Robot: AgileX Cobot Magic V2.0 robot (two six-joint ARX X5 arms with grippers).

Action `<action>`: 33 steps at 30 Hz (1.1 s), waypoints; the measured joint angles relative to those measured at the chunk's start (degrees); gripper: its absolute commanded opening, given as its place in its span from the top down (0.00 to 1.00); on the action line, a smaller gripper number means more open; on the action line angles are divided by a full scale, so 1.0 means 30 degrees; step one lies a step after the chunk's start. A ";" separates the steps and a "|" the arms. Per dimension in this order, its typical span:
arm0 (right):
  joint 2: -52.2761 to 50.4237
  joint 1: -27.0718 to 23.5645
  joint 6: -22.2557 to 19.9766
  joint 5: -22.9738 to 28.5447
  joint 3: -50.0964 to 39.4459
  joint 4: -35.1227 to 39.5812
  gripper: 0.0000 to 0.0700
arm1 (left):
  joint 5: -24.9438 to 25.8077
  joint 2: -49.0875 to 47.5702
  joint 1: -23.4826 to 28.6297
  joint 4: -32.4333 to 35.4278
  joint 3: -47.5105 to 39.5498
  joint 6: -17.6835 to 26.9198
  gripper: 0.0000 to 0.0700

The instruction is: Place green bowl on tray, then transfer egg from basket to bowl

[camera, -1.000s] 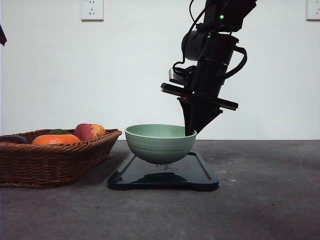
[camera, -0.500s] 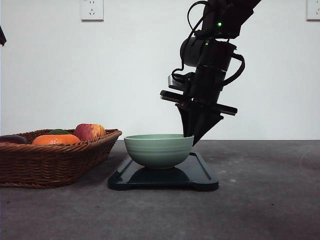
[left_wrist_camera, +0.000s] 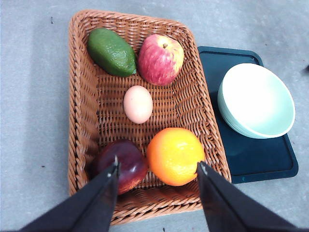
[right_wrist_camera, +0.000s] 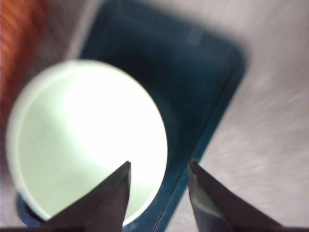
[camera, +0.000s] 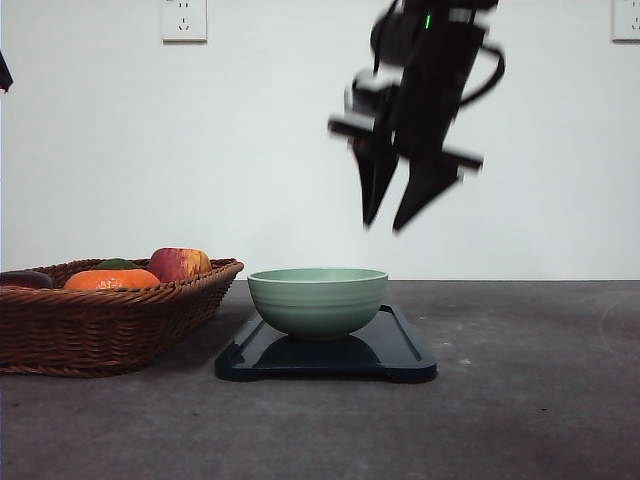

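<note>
The green bowl [camera: 317, 299] sits on the tray [camera: 400, 352] below the right pincer [camera: 396, 210], spread wide and empty, while the egg [left_wrist_camera: 138, 104] waits in the basket [left_wrist_camera: 82, 96] under the spread left pincer [left_wrist_camera: 157, 171].

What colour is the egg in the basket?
Pale pinkish-tan. The egg shows best in the left wrist view, lying mid-basket.

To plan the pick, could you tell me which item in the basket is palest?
The egg, a pale pinkish oval mid-basket; the avocado, apple and orange are far more saturated.
</note>
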 measured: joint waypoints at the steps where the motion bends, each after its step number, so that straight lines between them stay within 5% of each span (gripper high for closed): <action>1: -0.0530 0.0103 0.0000 0.0180 -0.0371 0.0576 0.67 | 0.0000 -0.0002 0.0000 0.0004 0.0000 0.0000 0.56; 14: -0.8536 0.1171 0.0000 0.0965 -1.2108 0.8165 0.67 | 0.0000 -0.0006 0.0000 -0.0072 0.0007 0.0000 0.56; 23: -1.4853 0.0936 -0.0262 0.2187 -1.8210 0.8517 0.67 | 0.0000 0.0001 -0.0028 -0.0124 0.0001 -0.0007 0.56; 33: -2.1082 0.0968 -0.0580 0.3636 -2.0614 0.5756 0.67 | 0.0000 0.0119 -0.0792 -0.0161 0.0030 -0.0007 0.55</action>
